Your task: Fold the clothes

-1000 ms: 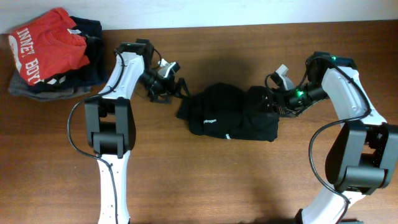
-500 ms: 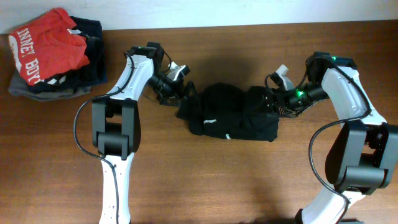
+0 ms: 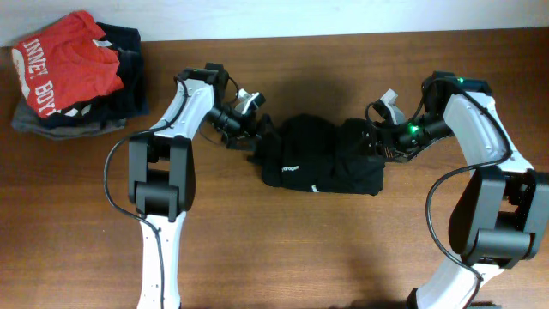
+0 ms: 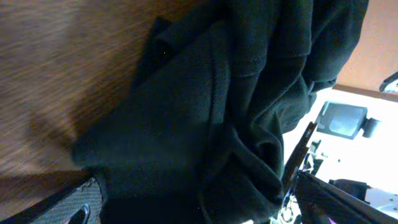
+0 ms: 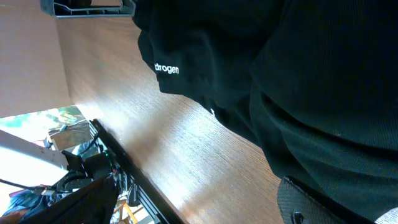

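A black garment [image 3: 319, 156] with small white lettering lies crumpled at the table's middle. My left gripper [image 3: 257, 136] is at its left edge. In the left wrist view the black garment [image 4: 205, 106] fills the middle of the frame and bunches between the wide-apart fingers of the left gripper [image 4: 199, 208], which is open. My right gripper [image 3: 378, 142] rests at the garment's right edge. In the right wrist view the right gripper [image 5: 199, 211] is open. One finger pad lies against the black garment [image 5: 298, 68], with bare wood between the fingers.
A pile of folded clothes, a red printed shirt [image 3: 64, 64] on top of dark and grey pieces, sits at the back left corner. The wooden table [image 3: 283, 249] stretches in front of the garment. The wall edge runs along the back.
My left gripper has moved right, from a little left of the garment onto its left edge. The right arm and the garment's right side have not moved.
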`<state>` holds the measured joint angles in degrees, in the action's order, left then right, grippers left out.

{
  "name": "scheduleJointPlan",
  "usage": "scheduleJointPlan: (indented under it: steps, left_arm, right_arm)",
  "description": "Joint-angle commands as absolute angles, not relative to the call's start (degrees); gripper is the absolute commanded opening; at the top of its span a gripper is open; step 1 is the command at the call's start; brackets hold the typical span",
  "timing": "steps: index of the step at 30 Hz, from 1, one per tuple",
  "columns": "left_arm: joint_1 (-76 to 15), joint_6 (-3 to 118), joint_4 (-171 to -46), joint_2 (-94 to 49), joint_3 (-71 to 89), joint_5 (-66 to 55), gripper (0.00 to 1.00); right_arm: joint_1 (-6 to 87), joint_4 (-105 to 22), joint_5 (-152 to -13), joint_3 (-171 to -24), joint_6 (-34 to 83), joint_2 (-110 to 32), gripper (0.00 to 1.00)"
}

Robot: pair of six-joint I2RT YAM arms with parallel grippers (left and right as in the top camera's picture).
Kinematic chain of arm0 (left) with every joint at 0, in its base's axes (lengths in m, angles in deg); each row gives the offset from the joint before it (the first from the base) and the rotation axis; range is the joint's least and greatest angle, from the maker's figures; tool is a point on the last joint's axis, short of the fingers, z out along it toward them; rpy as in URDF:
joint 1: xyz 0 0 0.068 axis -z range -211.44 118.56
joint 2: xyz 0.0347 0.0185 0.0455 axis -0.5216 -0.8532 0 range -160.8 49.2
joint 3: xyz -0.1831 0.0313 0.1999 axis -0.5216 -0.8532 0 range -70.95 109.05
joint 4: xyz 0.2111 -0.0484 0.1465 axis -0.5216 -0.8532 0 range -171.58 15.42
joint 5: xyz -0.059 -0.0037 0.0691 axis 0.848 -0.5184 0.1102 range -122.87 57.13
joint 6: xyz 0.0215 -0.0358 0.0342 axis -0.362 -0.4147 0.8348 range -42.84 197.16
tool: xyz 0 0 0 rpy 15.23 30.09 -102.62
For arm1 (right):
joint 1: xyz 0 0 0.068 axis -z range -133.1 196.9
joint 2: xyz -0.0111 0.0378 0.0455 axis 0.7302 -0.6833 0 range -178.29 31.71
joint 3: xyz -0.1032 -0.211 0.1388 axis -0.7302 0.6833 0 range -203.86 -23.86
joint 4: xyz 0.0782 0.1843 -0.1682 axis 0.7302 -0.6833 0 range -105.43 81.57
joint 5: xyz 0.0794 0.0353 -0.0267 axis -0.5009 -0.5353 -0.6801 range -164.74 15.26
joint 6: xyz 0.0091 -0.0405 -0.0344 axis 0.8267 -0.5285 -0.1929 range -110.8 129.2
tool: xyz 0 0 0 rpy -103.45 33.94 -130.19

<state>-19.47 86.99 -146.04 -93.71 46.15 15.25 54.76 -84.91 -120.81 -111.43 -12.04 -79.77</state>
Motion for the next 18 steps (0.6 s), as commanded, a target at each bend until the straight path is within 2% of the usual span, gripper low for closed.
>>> scheduleJointPlan:
  steps: [1,16,18]
  left_arm:
    - [-17.2,86.8,-144.6,-95.2,44.6,14.7,0.99]
    - [-13.7,83.2,-139.2,-95.2,44.6,14.9,0.99]
    - [-13.3,83.2,-138.6,-95.2,44.6,14.9,0.83]
  right_arm:
    - [55.2,-84.7,-120.6,-112.0,-12.9,-79.2,0.87]
    - [54.8,-84.5,-120.6,-112.0,-12.9,-79.2,0.87]
    - [54.4,-84.5,-120.5,-112.0,-12.9,-79.2,0.87]
